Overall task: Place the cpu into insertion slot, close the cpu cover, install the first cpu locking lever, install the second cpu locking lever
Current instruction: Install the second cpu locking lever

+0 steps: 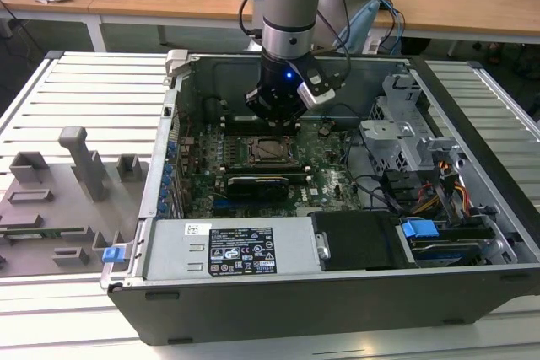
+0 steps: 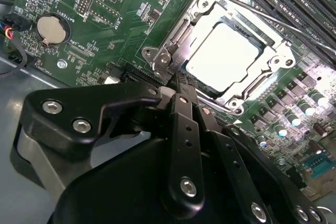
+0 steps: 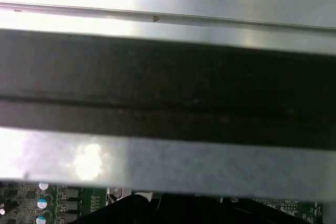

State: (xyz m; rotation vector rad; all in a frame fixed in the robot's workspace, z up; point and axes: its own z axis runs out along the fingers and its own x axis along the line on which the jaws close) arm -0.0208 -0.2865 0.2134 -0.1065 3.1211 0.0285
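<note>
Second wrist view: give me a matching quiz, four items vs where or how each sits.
Items:
1. cpu
2. cpu cover
3. coin cell
4. gripper

States:
A. in a round holder on the green board
B. at the socket's corner
C. closed flat, framing the chip
D. seated in the socket, pale face showing through the window

Pairs: 1-D, 2-C, 3-A, 4-B

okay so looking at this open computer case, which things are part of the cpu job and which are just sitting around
Part of the job:
cpu, seated in the insertion slot
cpu cover, down around the cpu
gripper, beside the slot

Just lying about:
coin battery
power supply
grey fixtures outside the case
</note>
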